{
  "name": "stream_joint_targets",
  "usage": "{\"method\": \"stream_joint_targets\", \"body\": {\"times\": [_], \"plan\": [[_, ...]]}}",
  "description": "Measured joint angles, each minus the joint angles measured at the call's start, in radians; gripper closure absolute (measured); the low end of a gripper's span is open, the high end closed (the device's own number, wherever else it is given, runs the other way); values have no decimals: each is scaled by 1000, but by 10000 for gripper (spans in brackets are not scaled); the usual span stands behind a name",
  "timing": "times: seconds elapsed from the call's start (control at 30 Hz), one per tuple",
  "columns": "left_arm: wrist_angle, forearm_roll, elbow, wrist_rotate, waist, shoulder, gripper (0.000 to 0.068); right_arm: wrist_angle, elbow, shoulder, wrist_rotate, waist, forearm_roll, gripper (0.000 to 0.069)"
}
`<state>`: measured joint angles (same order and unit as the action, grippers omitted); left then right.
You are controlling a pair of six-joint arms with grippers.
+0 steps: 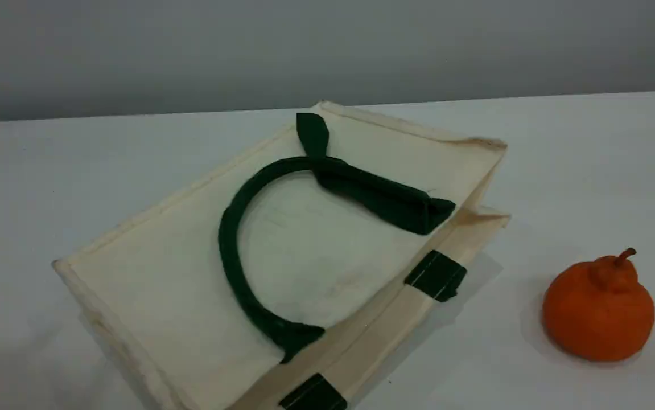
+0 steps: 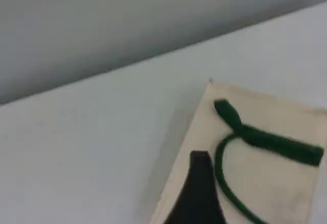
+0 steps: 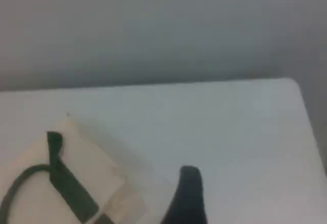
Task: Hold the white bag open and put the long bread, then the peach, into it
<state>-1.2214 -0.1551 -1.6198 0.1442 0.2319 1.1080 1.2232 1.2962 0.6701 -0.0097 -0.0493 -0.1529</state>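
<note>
One layer only to pinch: in the scene view, with the white bag [image 1: 190,273] flat on the tabletop [image 1: 589,171], green handle [image 1: 230,228] draped over its upper panel, mouth edges stacked on the side toward the orange citrus [image 1: 597,310], and no long bread, peach or arm in sight, take just the top edge and lift. In the left wrist view, left pincer [image 2: 200,188] spread and empty, raised over the bag's left edge. In the right wrist view, right pincer [image 3: 188,193] spread too, over bare tabletop beside the bag.

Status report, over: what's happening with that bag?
Left end effector open, right end effector open. White bag flat, handle on top. Bread, peach unseen. Orange citrus beside bag, apart.
</note>
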Motion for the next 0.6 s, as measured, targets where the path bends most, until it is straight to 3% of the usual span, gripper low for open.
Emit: {"method": "stream_joint_targets", "body": {"times": [0.5,0.6], "plan": [[0,7,559,-4,0,-507,136,-1,-347,-491,36,0,-8,104],[-1,44,635,-4,0,-613,136,-2,-419,-571,36,0,-8,104]]}}
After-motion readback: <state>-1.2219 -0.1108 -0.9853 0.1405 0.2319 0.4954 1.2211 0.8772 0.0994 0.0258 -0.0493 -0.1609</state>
